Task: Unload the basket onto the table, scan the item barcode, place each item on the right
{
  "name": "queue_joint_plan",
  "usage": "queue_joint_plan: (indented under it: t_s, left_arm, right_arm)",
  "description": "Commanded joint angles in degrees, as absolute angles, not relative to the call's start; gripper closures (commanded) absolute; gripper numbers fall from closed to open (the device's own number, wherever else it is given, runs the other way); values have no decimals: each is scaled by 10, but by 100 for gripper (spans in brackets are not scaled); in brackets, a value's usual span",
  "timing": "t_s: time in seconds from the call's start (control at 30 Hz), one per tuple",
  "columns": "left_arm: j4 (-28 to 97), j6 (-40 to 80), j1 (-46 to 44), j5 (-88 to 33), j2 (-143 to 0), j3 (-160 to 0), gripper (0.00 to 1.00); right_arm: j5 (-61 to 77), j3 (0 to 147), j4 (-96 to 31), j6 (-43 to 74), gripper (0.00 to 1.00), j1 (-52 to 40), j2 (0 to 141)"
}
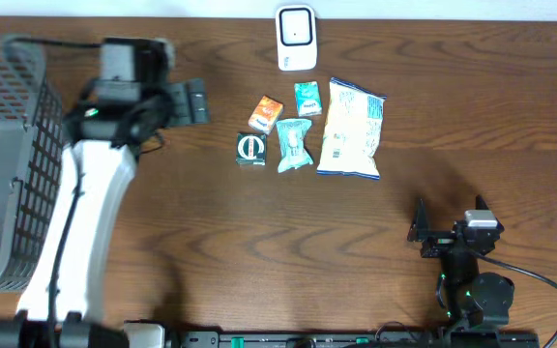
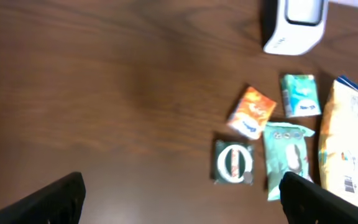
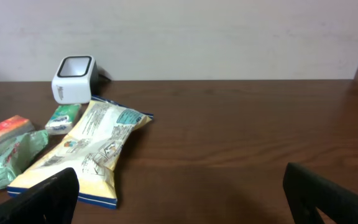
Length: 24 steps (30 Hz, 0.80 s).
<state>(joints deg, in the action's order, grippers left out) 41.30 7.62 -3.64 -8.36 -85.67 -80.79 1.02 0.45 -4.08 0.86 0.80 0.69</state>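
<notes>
Overhead: left gripper sits left of the scanner, jaws spread, nothing in them; the items cluster just robot-side of the scanner; black carton and orange packet lie nearest that gripper, off to its right, packet skewed; teal pouch and chip bag further right; right gripper, also spread and empty, is well apart from the scanner; left arm looks nearer, so the orange packet is the likely pick.

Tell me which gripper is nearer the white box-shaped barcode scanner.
Left. The left gripper is to the left of the white box-shaped barcode scanner, slightly nearer the robot; the right gripper is much farther back, to its right.
</notes>
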Motion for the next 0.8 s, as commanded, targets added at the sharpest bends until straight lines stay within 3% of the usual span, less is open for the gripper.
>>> queue_joint_plan:
  t_s: [0.0, 0.23, 0.77]
  left_arm:
    - [456, 75, -5, -68, -830, -810, 2]
    - [530, 75, 16, -68, -823, -809, 2]
    - [531, 75, 16, -68, -824, -809, 3]
  right_arm:
    - [6, 3, -43, 15, 1, 7, 4]
    - [6, 3, -43, 15, 1, 7, 4]
    - [6, 3, -43, 15, 1, 7, 4]
